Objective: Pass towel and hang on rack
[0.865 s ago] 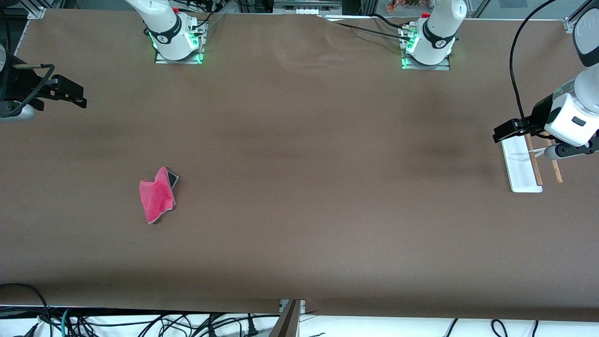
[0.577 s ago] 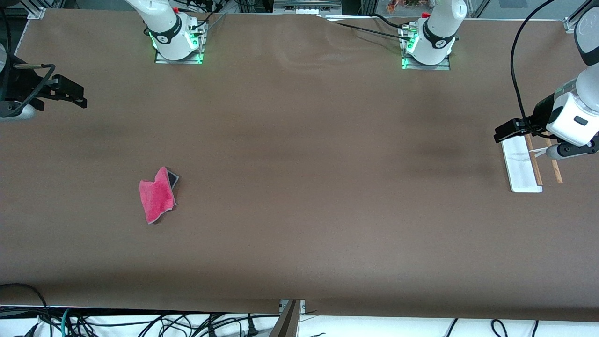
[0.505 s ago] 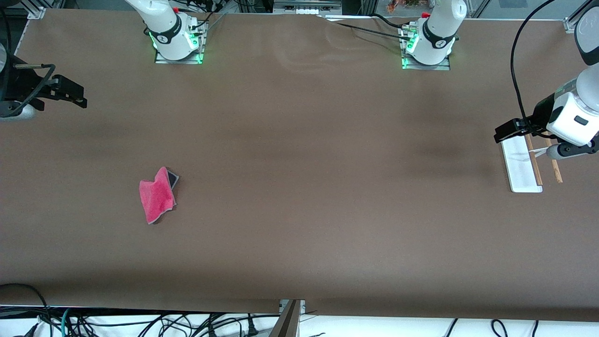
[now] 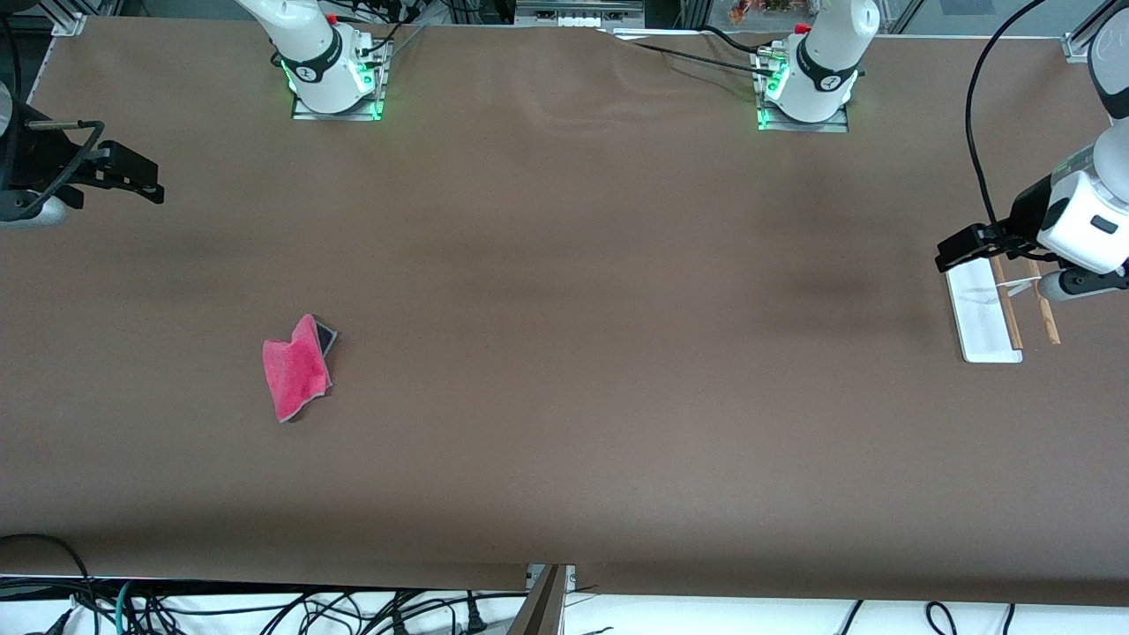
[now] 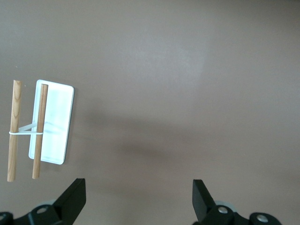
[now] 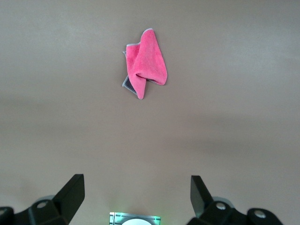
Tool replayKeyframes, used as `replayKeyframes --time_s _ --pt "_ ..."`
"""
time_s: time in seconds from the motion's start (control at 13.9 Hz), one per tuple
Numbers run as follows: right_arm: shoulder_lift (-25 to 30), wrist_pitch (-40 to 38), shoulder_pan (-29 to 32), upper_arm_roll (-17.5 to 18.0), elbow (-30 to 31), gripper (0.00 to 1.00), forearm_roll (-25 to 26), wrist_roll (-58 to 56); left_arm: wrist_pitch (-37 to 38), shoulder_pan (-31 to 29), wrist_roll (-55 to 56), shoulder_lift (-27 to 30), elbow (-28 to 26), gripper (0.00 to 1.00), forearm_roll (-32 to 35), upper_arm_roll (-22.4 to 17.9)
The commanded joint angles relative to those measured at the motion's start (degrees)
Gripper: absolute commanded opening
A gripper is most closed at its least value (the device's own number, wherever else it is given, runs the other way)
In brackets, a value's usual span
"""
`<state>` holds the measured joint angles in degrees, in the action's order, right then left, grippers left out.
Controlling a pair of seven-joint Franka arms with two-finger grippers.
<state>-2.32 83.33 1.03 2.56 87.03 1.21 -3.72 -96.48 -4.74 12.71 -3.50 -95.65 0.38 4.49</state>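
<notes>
The pink towel lies crumpled on the brown table toward the right arm's end, a dark grey corner showing; the right wrist view shows the towel well apart from the fingers. My right gripper hangs open and empty high over that end of the table. The rack stands at the left arm's end, a white base with two wooden rods above it. My left gripper hovers open and empty high over the table beside the rack.
Both arm bases stand along the table's edge farthest from the front camera. Loose cables lie below the near edge. The brown cover has a low wrinkle between the bases.
The left arm's hand has drifted slightly toward its end of the table. The right arm, the towel and the rack have not moved.
</notes>
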Motion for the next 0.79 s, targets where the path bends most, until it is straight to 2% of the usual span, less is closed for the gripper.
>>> replayKeyframes --time_s 0.0,0.72 --pt "-0.05 -0.01 0.47 0.43 -0.54 1.00 -0.50 0.20 0.41 -0.27 0.30 -0.11 1.60 1.00 0.06 0.43" --pt "-0.05 0.08 0.47 0.43 -0.54 1.00 -0.59 0.20 0.50 -0.44 -0.22 -0.64 0.81 1.00 0.06 0.35"
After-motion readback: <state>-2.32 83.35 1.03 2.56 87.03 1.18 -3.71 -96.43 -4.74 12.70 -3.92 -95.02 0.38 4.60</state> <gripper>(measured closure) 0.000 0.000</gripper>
